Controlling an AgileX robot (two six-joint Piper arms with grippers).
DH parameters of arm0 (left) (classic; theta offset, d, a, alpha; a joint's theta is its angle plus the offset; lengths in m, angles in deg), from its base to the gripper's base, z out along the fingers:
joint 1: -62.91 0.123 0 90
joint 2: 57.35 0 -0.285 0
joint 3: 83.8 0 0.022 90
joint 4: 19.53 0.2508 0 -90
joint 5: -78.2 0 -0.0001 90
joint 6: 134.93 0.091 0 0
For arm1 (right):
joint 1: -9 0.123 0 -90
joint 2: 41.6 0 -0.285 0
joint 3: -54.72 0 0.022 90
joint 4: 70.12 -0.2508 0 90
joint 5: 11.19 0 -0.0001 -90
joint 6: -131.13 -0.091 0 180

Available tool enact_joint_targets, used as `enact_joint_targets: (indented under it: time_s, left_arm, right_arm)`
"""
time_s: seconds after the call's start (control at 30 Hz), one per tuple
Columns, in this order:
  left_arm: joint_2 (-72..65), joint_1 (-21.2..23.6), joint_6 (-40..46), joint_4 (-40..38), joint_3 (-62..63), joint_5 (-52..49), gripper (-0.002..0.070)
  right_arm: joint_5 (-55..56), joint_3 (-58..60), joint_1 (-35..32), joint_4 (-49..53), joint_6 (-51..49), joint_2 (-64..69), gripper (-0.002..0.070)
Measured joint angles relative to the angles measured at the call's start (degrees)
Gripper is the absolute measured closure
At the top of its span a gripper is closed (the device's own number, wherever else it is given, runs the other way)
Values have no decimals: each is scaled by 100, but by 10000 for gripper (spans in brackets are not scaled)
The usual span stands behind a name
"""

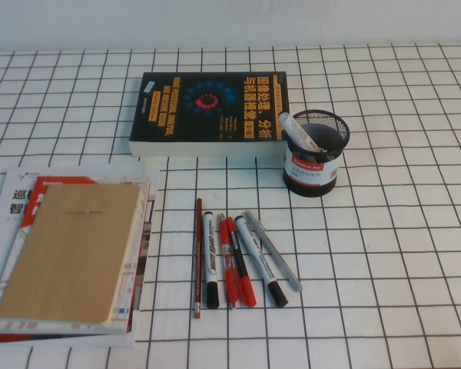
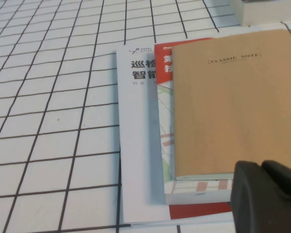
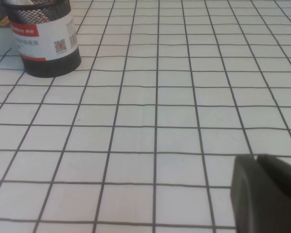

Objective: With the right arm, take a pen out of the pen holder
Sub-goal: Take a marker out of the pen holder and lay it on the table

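Observation:
The black mesh pen holder [image 1: 316,154] with a white label stands right of centre, and one white marker [image 1: 298,131] leans in it. Several pens and markers [image 1: 238,257] lie side by side on the table in front of it. Neither arm shows in the high view. In the right wrist view my right gripper [image 3: 256,158] is shut and empty, low over the bare checked table, with the pen holder [image 3: 46,41] well away from it. My left gripper [image 2: 262,167] is shut with nothing in it, hovering over the near edge of the tan notebook [image 2: 233,102].
A thick black book [image 1: 209,114] lies behind and left of the pen holder. At the left a stack of booklets [image 1: 15,201] lies under a tan notebook [image 1: 73,250]. The white checked table [image 1: 399,261] stretches to the right of the pens.

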Motion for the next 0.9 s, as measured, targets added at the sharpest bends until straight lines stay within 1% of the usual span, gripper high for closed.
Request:
enact_joint_targets:
  time_s: [0.1,0.2,0.4,0.63,0.9]
  left_arm:
    - [0,0,0,0,0,0,679]
    - [0,0,0,0,0,0,679]
    - [0,0,0,0,0,0,679]
    - [0,0,0,0,0,0,679]
    - [0,0,0,0,0,0,679]
  right_arm:
    - [11,0,0,-85,0,0,692]
    - [174,0,0,-496,0,0,692]
    - [678,0,0,-1983,0,0,692]
    - [1319,0,0,-3355,0,0,692]
    - [1472,10,0,-3658,0,0,692]
